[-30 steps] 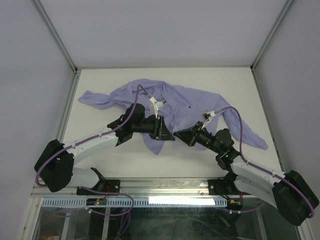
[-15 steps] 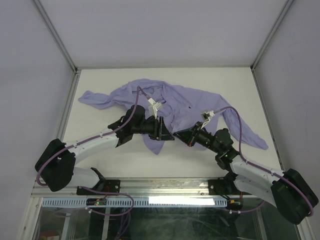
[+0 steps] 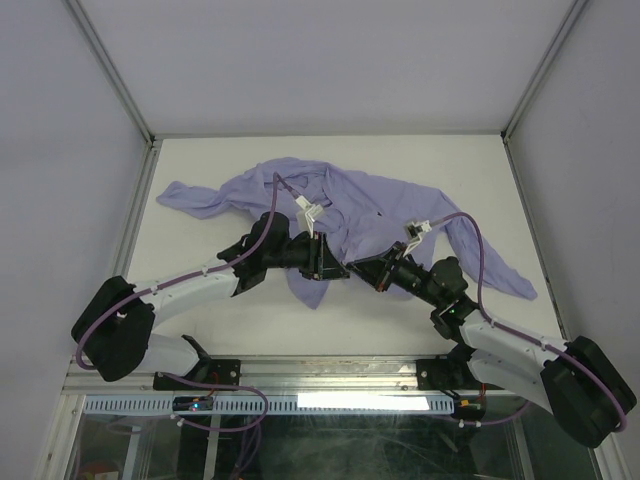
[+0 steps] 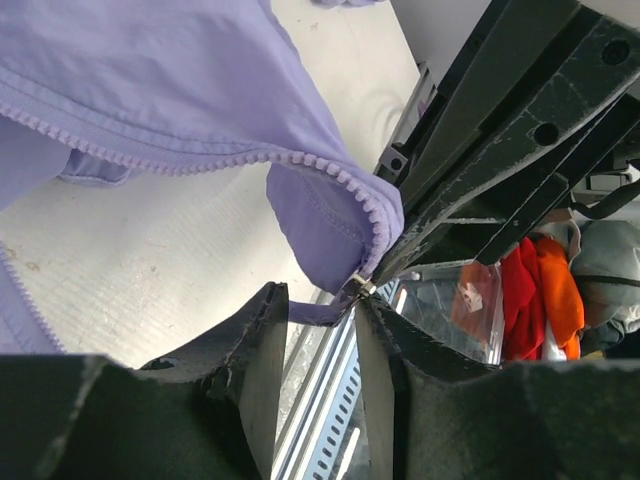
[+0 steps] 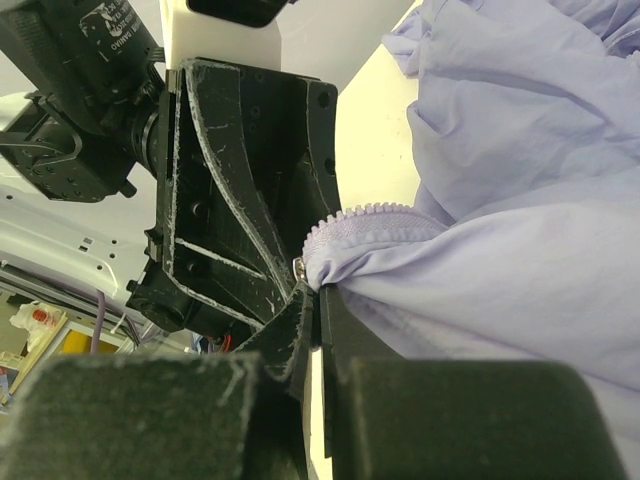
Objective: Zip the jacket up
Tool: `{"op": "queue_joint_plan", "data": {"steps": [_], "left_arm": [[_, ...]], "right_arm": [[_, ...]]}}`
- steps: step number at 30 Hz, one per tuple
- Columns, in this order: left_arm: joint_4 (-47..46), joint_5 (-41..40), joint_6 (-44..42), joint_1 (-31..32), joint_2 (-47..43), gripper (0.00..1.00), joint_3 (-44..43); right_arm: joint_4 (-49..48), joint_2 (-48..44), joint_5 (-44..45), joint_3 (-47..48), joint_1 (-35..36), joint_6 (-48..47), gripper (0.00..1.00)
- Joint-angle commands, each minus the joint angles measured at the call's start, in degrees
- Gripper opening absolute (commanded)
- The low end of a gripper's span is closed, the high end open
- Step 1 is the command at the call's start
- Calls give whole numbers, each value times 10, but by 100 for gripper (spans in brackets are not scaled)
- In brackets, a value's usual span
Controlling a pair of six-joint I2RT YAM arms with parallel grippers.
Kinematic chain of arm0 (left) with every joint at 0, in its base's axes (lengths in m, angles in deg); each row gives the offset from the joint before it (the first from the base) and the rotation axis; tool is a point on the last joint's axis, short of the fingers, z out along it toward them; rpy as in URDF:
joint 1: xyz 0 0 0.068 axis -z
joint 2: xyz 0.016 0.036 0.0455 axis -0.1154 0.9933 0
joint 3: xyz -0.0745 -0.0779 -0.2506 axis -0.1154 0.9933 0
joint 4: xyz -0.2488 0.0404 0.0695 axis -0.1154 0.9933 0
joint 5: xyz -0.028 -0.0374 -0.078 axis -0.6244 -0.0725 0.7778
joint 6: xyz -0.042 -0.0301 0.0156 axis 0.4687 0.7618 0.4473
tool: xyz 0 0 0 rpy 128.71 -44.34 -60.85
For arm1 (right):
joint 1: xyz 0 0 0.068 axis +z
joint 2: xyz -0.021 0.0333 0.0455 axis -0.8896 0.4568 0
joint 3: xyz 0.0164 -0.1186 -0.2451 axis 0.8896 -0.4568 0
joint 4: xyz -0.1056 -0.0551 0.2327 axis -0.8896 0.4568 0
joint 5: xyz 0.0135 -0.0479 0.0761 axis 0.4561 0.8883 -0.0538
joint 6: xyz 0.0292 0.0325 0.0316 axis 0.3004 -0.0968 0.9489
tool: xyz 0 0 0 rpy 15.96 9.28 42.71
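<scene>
Jacket (image 3: 370, 205) lies crumpled across the middle of the table (image 3: 230, 330), sleeves trailing left and right. At its near hem the right gripper (image 5: 316, 292) is pressed together, pinching the toothed corner. The left gripper (image 4: 318, 305) faces it, fingers spread, the metal zipper end (image 4: 362, 287) at one fingertip.

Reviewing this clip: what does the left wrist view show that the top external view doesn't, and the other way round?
Left wrist only: the zipper teeth along the jacket edge, and a small metal zipper end at the corner, in the gap of the open left gripper. Top external only: the whole garment spread on the table, with sleeves out to either side. Both: the left gripper meeting the right gripper at the jacket's near hem.
</scene>
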Motion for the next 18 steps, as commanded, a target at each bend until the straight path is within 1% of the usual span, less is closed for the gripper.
{"op": "queue_joint_plan", "data": {"steps": [1,6,10,12,15,16,17,18], "left_arm": [[-58,20,-5,10,2,30,3],[-49,36,-9,10,1,14,15],[-1,40,-35,12,-11,0,21],[34,35,-49,12,-20,0,25],[64,21,-60,11,-28,0,17],[72,18,-60,12,-29,4,14],[85,9,-60,12,-27,12,9],[99,-1,-58,12,-26,17,4]], "right_arm": [[-57,6,1,18,-2,8,0],[-65,4,16,16,-2,13,0],[-71,2,33,14,-2,11,0],[-68,0,37,16,-2,7,0],[-69,2,39,14,-3,5,0],[-69,4,38,13,-3,5,0],[-69,4,37,12,-4,5,0],[-68,3,36,12,-3,5,0]]}}
